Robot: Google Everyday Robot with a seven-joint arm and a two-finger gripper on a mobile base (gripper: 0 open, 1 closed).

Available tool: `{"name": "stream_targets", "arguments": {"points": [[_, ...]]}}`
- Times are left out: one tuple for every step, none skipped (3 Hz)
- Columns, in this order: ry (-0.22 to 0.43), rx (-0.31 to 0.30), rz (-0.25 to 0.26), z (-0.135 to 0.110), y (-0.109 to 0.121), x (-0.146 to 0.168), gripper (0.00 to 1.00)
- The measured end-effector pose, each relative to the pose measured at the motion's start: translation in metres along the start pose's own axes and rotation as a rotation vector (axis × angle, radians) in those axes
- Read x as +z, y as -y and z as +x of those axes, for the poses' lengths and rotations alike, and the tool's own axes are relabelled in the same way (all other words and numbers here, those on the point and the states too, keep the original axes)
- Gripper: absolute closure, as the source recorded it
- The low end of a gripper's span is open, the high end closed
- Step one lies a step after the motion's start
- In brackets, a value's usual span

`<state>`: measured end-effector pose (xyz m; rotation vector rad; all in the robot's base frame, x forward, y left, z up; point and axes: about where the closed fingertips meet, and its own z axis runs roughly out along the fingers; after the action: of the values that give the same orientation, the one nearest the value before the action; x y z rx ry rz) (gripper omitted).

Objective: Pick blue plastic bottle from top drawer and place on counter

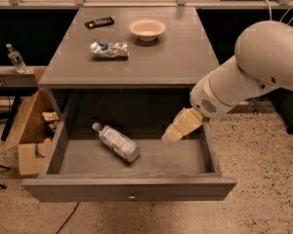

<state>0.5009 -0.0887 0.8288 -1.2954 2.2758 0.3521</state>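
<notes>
Hand, grip unclear, over bare drawer floor right of bottle

Arm bent, gripper low, seemingly angled down-left

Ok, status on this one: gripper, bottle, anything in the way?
Gripper over open top drawer, right side, holding nothing. Blue plastic bottle lying flat left of it, untouched. Nothing between them.
</notes>
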Motion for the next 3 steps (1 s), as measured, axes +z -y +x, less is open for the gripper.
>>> {"name": "stream_targets", "arguments": {"points": [[0.009, 0.006, -0.012, -0.001, -0.001, 0.01, 0.0], [0.001, 0.004, -0.047, -0.013, -0.014, 0.054, 0.0], [-0.002, 0.017, -0.066, -0.028, -0.026, 0.092, 0.0]]}}
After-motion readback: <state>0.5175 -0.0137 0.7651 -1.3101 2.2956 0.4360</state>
